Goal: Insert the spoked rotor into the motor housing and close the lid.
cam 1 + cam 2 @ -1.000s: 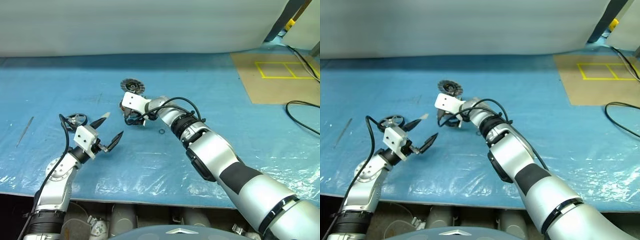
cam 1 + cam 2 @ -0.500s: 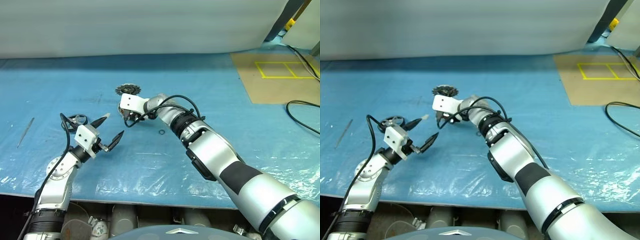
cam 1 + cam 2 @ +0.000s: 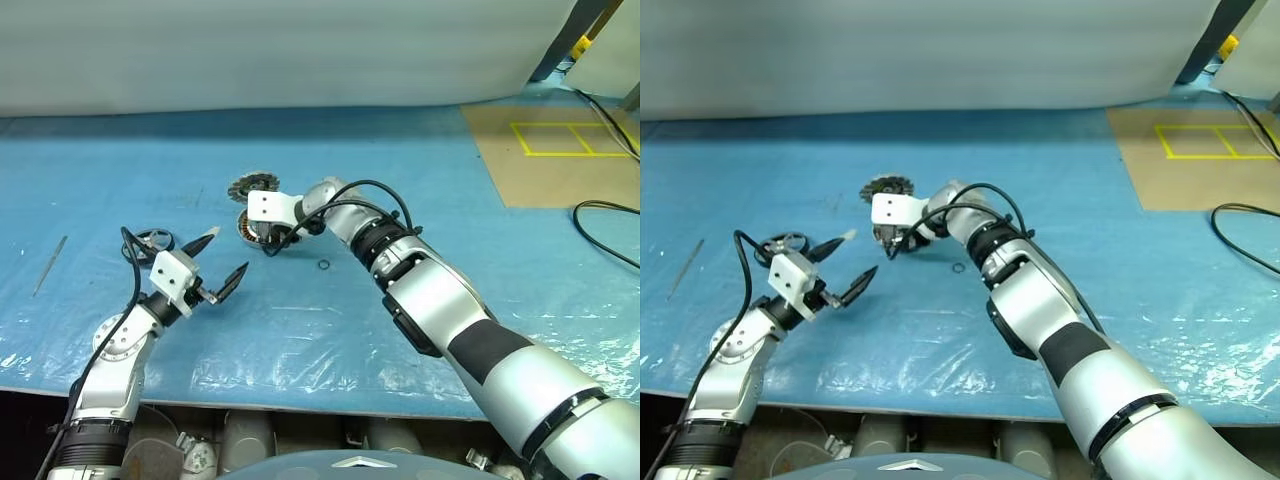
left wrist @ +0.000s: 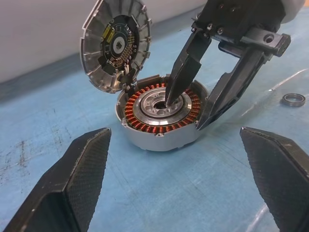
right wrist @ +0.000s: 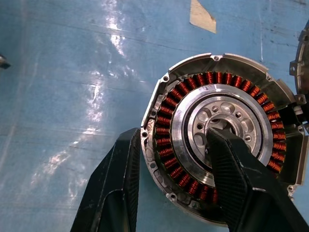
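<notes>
Motor housing sits on the blue desk, copper windings exposed, lid tilted up at its far edge. Right end effector pinches the housing wall: one finger in the centre hub, the other outside the rim. Left end effector hangs spread wide and empty nearby; spoked rotor lies just behind it. Best practice, likely: keep the housing steady and level, lid clear, so the rotor can drop in centred.
</notes>
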